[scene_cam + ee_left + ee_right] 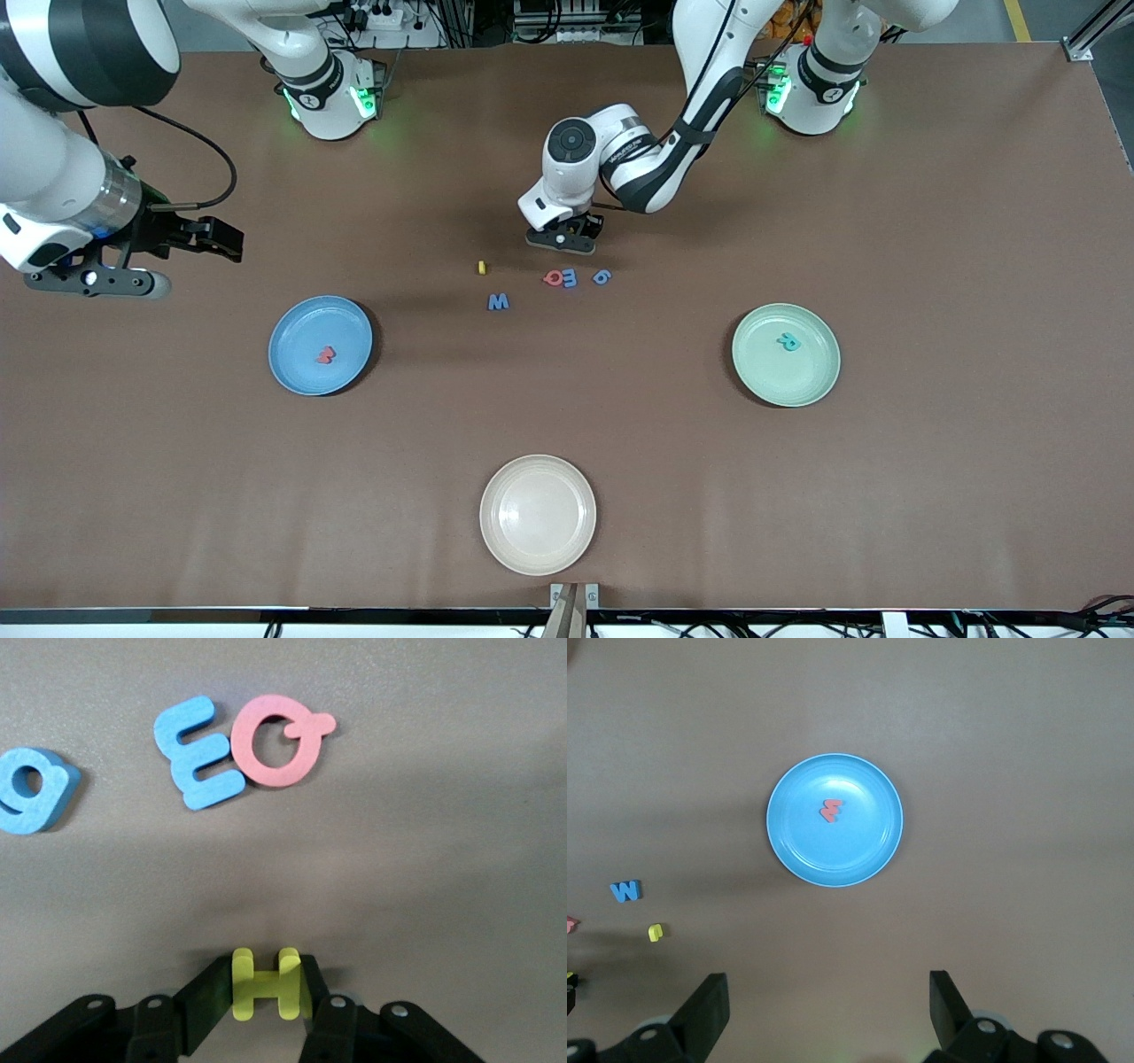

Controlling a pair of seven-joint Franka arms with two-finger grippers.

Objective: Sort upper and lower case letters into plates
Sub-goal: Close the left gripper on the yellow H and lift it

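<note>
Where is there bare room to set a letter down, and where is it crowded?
Free: the round cream-white plate, and bare table between the matte blue plate and the pale mint green plate. Crowded: near the left gripper, shut on the yellow H, beside the blue E and pink Q.

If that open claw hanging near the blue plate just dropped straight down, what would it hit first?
Probably bare table: the right gripper has open jaws, and the blue plate seems just off its line, though depth is unclear.
</note>
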